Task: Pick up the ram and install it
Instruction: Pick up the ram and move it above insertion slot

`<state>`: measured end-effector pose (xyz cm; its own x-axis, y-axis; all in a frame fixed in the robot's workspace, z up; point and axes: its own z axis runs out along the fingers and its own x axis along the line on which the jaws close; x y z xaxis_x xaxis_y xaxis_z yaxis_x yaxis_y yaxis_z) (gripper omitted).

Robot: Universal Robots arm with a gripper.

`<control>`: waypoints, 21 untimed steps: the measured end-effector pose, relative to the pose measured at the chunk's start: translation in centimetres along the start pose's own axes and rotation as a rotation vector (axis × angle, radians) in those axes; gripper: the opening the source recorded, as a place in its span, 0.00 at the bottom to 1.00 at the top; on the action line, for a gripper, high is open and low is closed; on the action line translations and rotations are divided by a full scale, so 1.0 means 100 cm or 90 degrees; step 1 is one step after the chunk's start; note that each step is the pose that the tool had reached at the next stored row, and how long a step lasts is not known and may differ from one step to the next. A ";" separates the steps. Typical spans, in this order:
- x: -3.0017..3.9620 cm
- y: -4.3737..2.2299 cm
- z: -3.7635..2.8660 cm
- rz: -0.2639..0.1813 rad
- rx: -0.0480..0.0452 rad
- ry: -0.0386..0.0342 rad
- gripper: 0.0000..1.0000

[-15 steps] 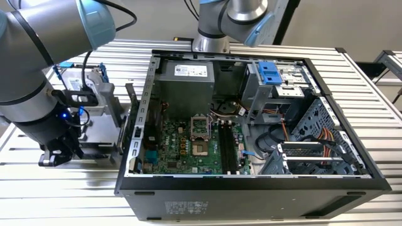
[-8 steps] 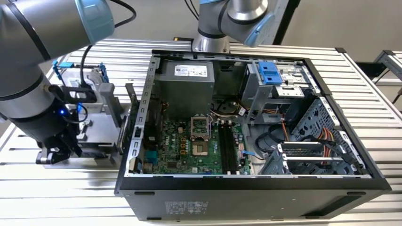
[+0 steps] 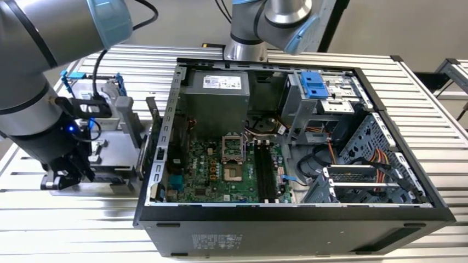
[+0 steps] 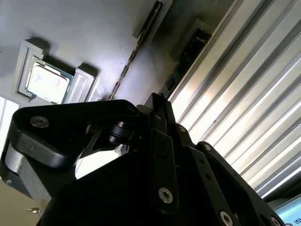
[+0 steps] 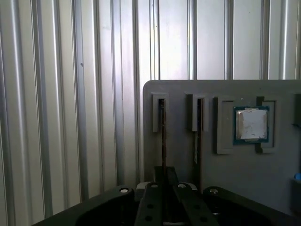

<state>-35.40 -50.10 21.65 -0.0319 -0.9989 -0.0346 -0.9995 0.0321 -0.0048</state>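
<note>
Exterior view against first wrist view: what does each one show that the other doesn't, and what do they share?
Exterior view: the open computer case with its motherboard and black memory slots. First wrist view: the ram standing edge-on in a slot of the grey tray, a second stick beside it, and a square silver chip. Shared: the gripper down at that tray, and the ribbed table.

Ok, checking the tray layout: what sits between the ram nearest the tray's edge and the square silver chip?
In the first wrist view, a second stick stands edge-on in its own slot between the ram and the chip.
</note>
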 end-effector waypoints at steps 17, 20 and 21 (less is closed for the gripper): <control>-0.0002 0.0008 -0.0065 0.000 0.0028 0.0000 0.00; -0.0003 0.0007 -0.0085 0.000 0.0028 0.0000 0.00; -0.0003 0.0007 -0.0092 0.000 0.0028 0.0000 0.00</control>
<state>-35.48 -50.10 22.58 -0.0319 -0.9989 -0.0346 -0.9994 0.0322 -0.0093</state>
